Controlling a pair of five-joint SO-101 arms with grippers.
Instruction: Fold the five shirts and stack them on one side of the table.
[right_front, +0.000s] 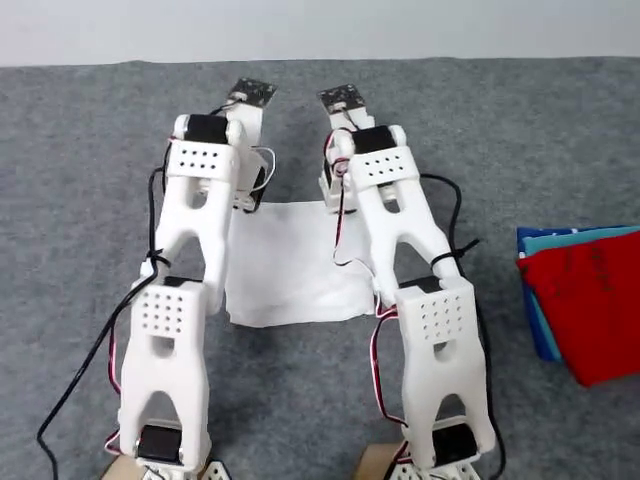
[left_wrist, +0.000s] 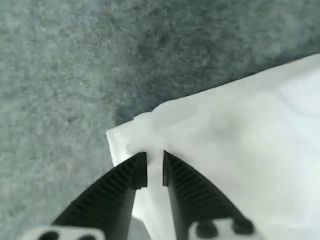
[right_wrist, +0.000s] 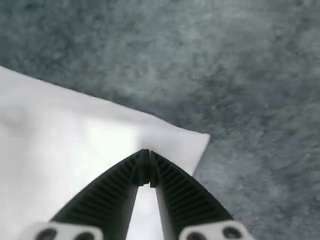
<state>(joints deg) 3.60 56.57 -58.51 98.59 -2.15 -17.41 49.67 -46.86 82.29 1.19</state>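
Shirt lies central on the tabletop, a claw at each far corner. Right claw is pinched on cloth. Left claw stands slightly apart, so its corner may slip and skew the fold.

On the table the shirt lies centrally, the folded stack well apart to its right.
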